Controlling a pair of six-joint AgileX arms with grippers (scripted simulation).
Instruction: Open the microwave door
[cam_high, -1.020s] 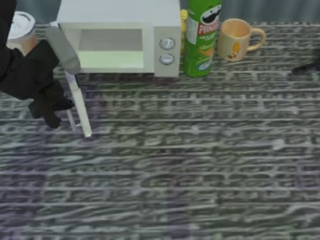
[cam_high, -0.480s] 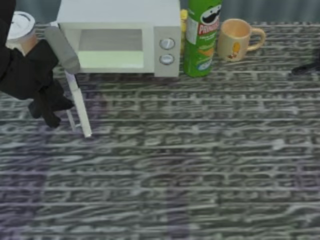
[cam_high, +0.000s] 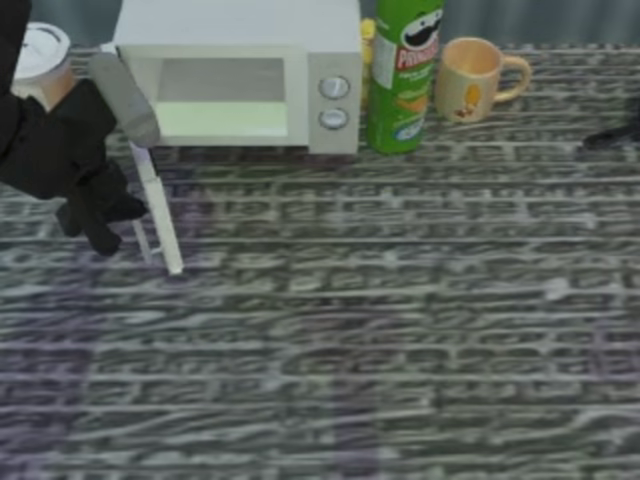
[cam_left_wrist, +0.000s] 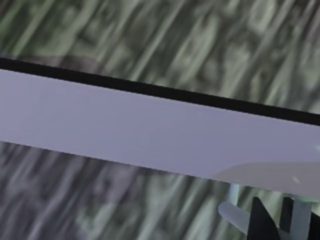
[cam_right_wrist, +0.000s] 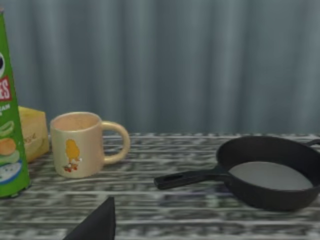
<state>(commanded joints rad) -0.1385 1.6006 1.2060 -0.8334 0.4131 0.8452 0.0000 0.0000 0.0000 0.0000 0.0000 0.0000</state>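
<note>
The white microwave (cam_high: 235, 30) stands at the back left, its pale green inside showing. The microwave door (cam_high: 160, 215) is swung out toward the table's front and shows edge-on in the top view. In the left wrist view the microwave door (cam_left_wrist: 150, 130) fills the picture as a wide pale band. My left gripper (cam_high: 105, 235) is just left of the door, shut on the door's pale handle (cam_left_wrist: 232, 214), with dark fingertips (cam_left_wrist: 262, 225) around the bar. My right gripper (cam_high: 610, 135) is out of the top view.
A green chip can (cam_high: 403, 75) stands right of the microwave, then a beige mug (cam_high: 472, 78). A lidded cup (cam_high: 42, 60) sits at the back left behind my left arm. The right wrist view shows a black pan (cam_right_wrist: 270, 172) and a yellow block (cam_right_wrist: 34, 132).
My left gripper has crept slightly up and left. The door's angle looks the same. The right arm has not moved.
</note>
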